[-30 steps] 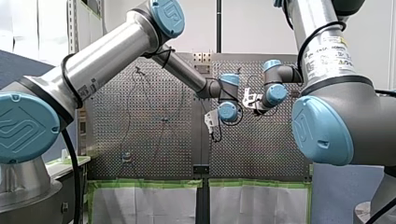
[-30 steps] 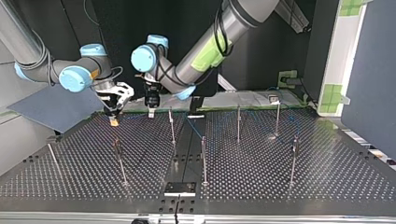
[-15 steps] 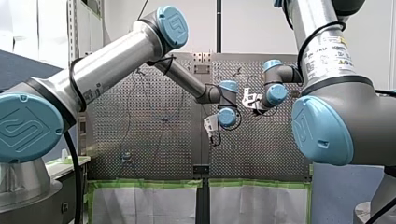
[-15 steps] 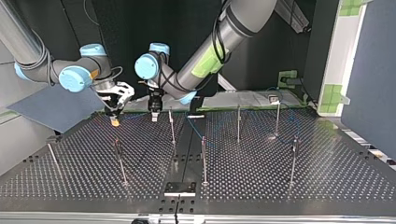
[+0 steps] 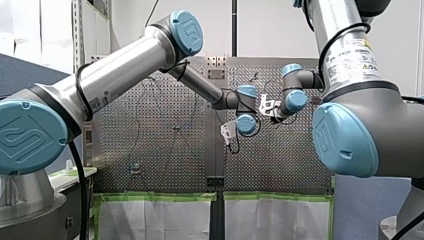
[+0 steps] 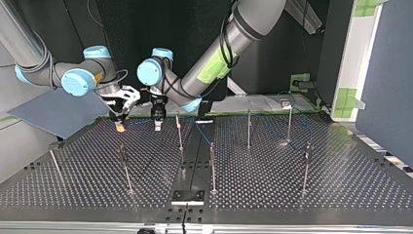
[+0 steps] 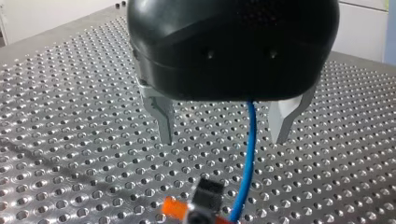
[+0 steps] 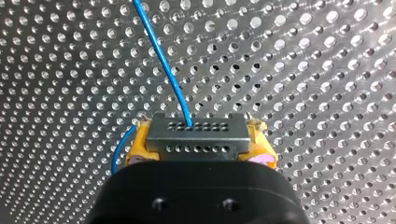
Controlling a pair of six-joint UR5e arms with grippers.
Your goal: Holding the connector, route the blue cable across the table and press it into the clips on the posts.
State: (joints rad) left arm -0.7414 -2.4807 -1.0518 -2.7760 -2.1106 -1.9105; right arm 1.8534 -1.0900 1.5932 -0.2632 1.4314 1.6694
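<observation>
Starting at the fingertips, the connector [image 8: 196,137] is seen clamped between the yellow pads [image 8: 136,148] of the right gripper [image 8: 200,145], which is closed on its two ends so that its grey, hole-pierced face is left bare between them. The blue cable [image 8: 161,56] is led straight out ahead of these fingers over the perforated table [image 8: 303,70], and a short loop of it is shown beside one pad. The metal fingers [image 7: 161,114] of the left gripper [image 7: 223,134] are held wide apart and nothing is gripped by them. The cable is passed between them untouched, and a post's clip is found just ahead of their tips. The cable is judged thin, light and limp, so it can be expected to sag and trail rather than hold a line. The connector is judged small and rigid, and so the sound place to be held. The wire itself would best be pinched lightly a little behind the connector, with its joint spared hard pulls. In the top view both grippers are pointed down, close together and just above the table, with the left arm reached past the middle. The nearest post [image 6: 179,130] is seen just beside the left gripper, but its clip is too small to be made out there.
</observation>
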